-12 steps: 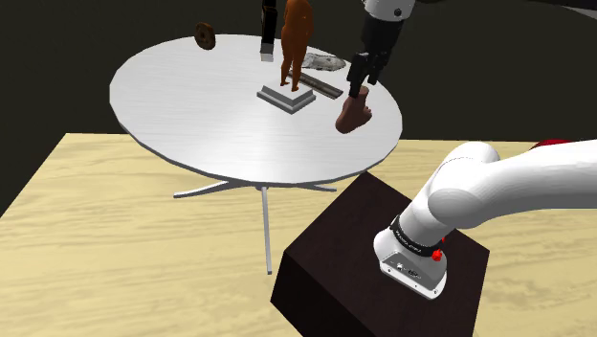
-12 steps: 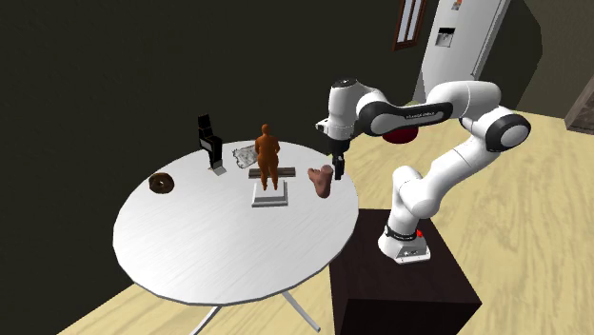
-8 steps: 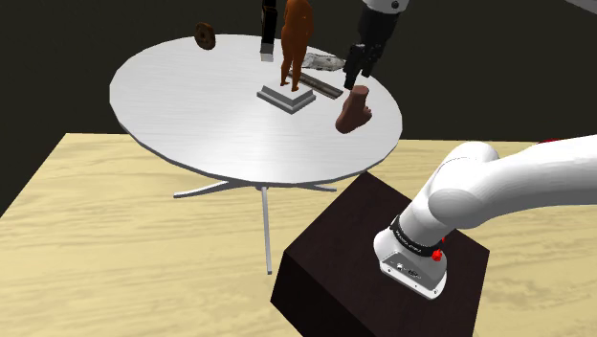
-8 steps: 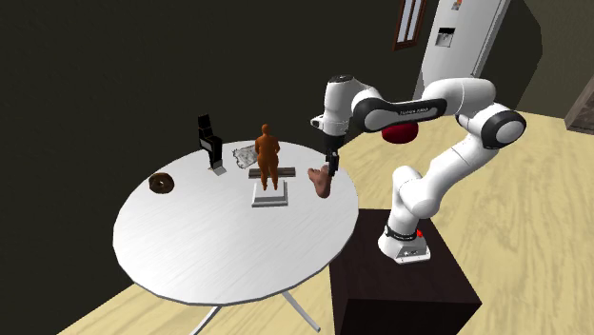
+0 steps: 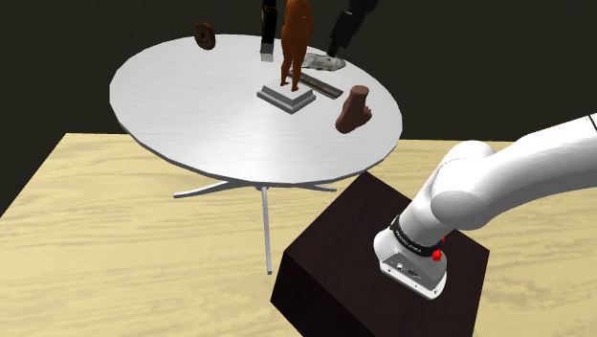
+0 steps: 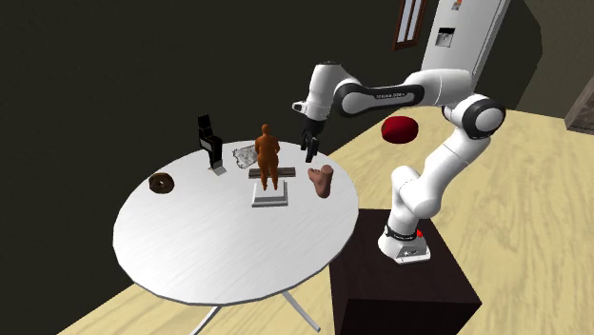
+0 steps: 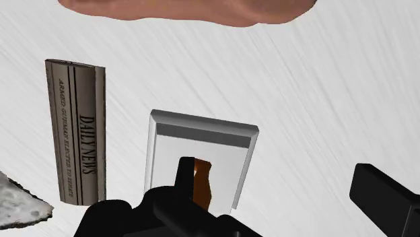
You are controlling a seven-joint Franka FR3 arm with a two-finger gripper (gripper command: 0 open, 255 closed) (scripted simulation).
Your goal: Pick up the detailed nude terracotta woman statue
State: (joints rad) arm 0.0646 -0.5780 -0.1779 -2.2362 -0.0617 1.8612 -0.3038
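Near the middle of the round, brushed-grey table, the smooth terracotta-brown woman statue stands upright on a square grey plinth. The black gripper hovers just beside its upper body, fingers spread wide, gripping nothing.

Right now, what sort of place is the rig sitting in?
Probably a room in a house, maybe a dining corner: a round white table, a pale wood floor and a tall white fridge-like unit behind. The table holds ornaments, such as a brown statue.
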